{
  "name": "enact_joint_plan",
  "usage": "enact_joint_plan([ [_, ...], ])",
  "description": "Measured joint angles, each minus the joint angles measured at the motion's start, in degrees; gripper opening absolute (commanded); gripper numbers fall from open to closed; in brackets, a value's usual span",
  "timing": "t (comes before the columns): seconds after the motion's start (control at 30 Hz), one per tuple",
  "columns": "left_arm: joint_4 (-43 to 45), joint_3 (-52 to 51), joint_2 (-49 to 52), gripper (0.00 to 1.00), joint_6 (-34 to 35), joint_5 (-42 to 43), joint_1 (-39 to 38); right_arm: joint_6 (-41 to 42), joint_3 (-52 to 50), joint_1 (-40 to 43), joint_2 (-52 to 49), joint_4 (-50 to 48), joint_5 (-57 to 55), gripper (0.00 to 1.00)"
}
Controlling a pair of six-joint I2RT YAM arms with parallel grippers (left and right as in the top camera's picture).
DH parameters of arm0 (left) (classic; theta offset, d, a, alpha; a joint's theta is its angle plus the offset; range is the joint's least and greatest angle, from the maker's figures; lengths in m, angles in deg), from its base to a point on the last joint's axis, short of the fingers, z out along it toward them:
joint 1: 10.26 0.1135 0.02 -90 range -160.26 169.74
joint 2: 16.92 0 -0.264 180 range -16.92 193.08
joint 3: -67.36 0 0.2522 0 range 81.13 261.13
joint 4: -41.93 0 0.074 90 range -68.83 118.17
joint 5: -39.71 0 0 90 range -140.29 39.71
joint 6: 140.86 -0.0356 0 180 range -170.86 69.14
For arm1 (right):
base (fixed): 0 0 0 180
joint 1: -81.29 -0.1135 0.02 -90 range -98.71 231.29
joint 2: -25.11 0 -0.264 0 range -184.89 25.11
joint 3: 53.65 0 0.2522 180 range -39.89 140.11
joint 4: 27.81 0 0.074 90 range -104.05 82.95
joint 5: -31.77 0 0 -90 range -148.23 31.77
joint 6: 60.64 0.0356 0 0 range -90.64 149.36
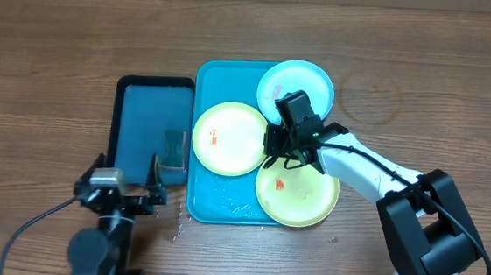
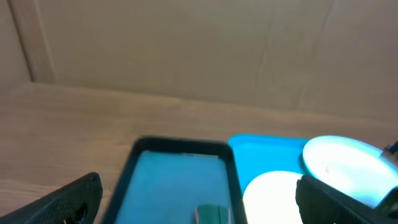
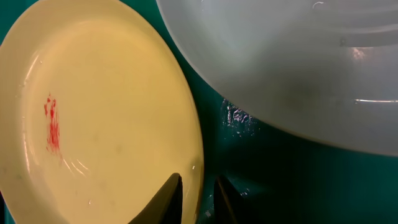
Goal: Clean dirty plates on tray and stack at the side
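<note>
Brown wood-grain tabletop [image 1: 428, 46] carries a glossy turquoise tray [image 1: 201, 206], rectangular with rounded corners and a raised rim, with wet droplets glinting on its floor. Three round plastic plates lie in it. A light blue plate [image 1: 307, 79] sits at the far corner. A yellow-green plate [image 1: 228, 140] on the left bears an orange smear [image 1: 215, 138], and a second yellow-green plate [image 1: 306, 199], nearest the right arm, is smeared too. The right pincer [image 3: 198, 186] has its fingers nearly together astride the first yellow-green plate's rim; whether they pinch it cannot be told. The left pincer [image 1: 128, 170] is spread wide over a dark tray [image 1: 136, 81] holding a small grey-green block [image 1: 172, 149].
</note>
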Motion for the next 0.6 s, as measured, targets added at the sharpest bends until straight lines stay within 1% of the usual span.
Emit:
enact_joint_plan([
  [0.1,-7.15,10.75,3.21,1.0,-0.02,-0.24,0.0,0.04,0.0,0.0,0.0,0.0,-0.02,0.21],
  [0.13,-10.93,15.65,5.27,1.0,-0.02,-0.31,0.0,0.0,0.0,0.02,0.0,0.0,-0.02,0.25],
  [0.17,-12.72,18.6,6.75,1.0,0.0,-0.42,0.0,0.15,0.0,0.0,-0.02,-0.02,-0.04,0.26],
  [0.2,-16.87,23.17,9.31,1.0,-0.02,-0.42,0.0,0.11,0.0,0.0,0.0,0.02,-0.04,0.28],
  [0.27,-22.43,30.21,14.1,1.0,-0.04,-0.44,0.0,0.09,-0.02,0.0,0.0,0.0,-0.04,0.36],
  [0.43,-38.62,47.58,30.18,1.0,-0.5,-0.44,0.0,0.2,-0.04,0.02,0.0,0.02,-0.02,0.53],
  [0.53,-48.54,56.0,40.52,1.0,-1.16,-0.11,0.02,-0.02,-0.04,0.02,0.0,-0.07,-0.02,0.57],
  [0.6,-53.35,59.89,47.19,1.0,-1.33,0.59,0.02,0.0,-0.04,0.0,0.0,-0.02,-0.04,0.58],
])
